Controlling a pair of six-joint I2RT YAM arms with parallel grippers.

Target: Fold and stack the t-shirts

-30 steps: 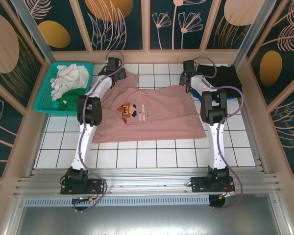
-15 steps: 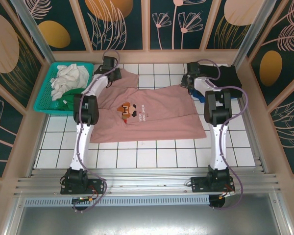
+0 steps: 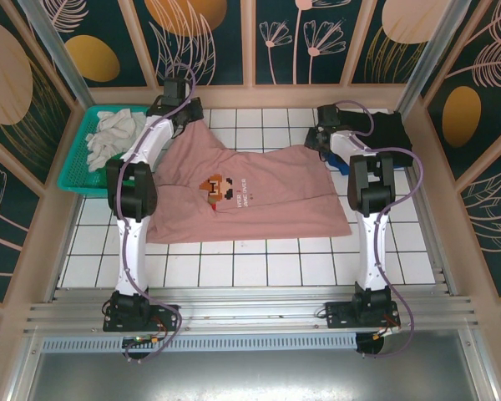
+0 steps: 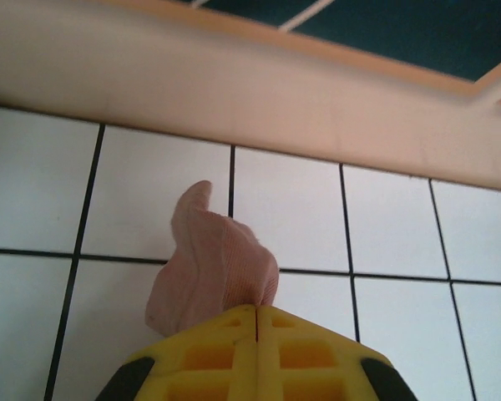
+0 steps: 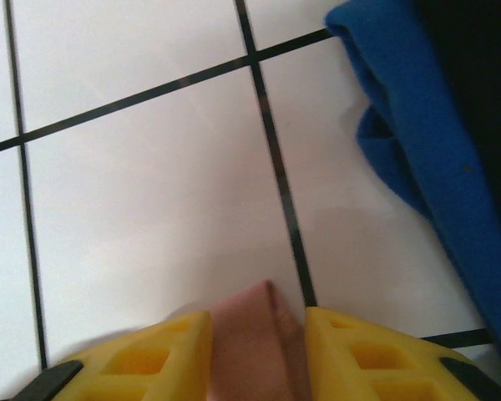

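left fingers (image 4: 202, 355) pinch shut on the pink t-shirt (image 3: 267, 196), spread flat on the bench (image 3: 259, 267). right fingers (image 5: 171, 355) straddle its other far corner, grip unclear. best to clamp firmly, then raise both corners level.

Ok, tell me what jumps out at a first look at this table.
The dusty-pink t-shirt sprawls across the middle of the tiled table, pixel print up. The left claw is shut on its far-left corner, and the right claw has a pink edge between its jaws at the far right, beside a blue t-shirt. A teal basket of crumpled cloth sits at the far left.
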